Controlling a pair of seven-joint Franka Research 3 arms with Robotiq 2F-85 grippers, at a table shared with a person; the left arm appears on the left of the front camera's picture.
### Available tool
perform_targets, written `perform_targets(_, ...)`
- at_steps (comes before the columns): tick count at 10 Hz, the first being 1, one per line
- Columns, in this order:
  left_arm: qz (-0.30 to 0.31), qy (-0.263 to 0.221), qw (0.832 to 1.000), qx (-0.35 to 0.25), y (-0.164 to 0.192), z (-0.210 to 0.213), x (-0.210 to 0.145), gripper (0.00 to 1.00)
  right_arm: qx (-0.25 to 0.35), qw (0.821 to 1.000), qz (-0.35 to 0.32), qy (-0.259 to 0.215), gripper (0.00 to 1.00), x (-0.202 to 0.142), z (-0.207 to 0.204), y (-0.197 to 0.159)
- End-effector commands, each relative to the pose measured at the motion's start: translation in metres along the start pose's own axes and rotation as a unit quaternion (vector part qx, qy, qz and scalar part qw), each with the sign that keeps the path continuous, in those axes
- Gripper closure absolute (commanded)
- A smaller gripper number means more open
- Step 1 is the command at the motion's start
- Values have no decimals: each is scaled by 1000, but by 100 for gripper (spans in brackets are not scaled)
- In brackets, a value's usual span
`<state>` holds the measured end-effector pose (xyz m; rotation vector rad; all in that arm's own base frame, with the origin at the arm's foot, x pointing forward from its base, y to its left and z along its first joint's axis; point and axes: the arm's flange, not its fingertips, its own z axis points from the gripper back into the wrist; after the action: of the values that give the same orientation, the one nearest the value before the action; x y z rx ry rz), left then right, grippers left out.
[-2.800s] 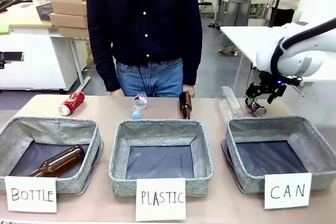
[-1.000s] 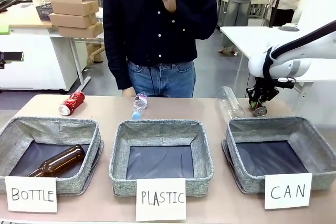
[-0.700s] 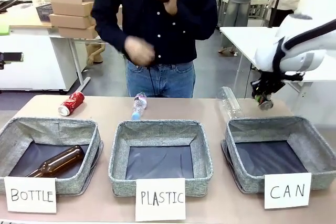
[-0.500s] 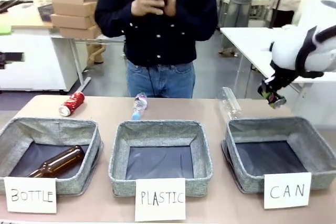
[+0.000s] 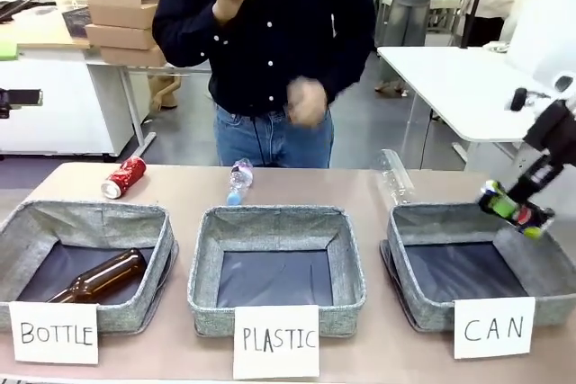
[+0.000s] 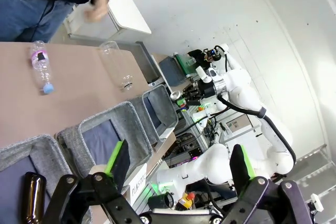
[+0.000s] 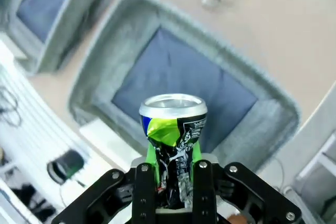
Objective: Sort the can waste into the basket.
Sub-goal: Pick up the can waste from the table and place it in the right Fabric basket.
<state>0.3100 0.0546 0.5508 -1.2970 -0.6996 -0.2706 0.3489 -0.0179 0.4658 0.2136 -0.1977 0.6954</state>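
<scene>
**Held over the basket [image 5: 423, 305]: the black can [image 7: 173, 129]**

Your right gripper [image 7: 170, 182] pinches the black can above the basket's 1 o'clock corner. The red can [image 5: 122, 176] lies on the table [image 5: 180, 188], at 10 o'clock in the front view. Your left gripper [image 6: 178, 162] is spread wide.

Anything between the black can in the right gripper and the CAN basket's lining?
Nothing. Right wrist view: the black can, clamped in the right gripper, hangs over the CAN basket, whose dark lining is bare.
</scene>
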Motion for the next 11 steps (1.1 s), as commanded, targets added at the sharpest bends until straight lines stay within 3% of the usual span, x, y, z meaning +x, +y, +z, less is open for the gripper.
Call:
perform_targets(1,-10,-7,1000,-10,-1,-2,1,0,-23,998,35,42,100,12,-18,-14)
perform_targets(6,-10,-7,1000,-10,-1,-2,1,0,-23,998,47,24,100,13,-20,-25)
perform_targets(7,-10,-7,1000,-10,-1,-2,1,0,-28,998,48,21,19,12,-20,-24)
perform_targets(8,-10,-7,1000,-10,-1,-2,1,0,-23,998,48,20,20,13,-20,-26)
perform_targets(9,-10,-7,1000,-10,-1,-2,1,0,-20,998,48,22,0,15,-20,-27)
perform_targets(10,-10,-7,1000,-10,-1,-2,1,0,-20,998,49,21,18,16,-21,-27)
perform_targets(11,-10,-7,1000,-10,-1,-2,1,0,-14,998,54,20,0,19,-21,-28)
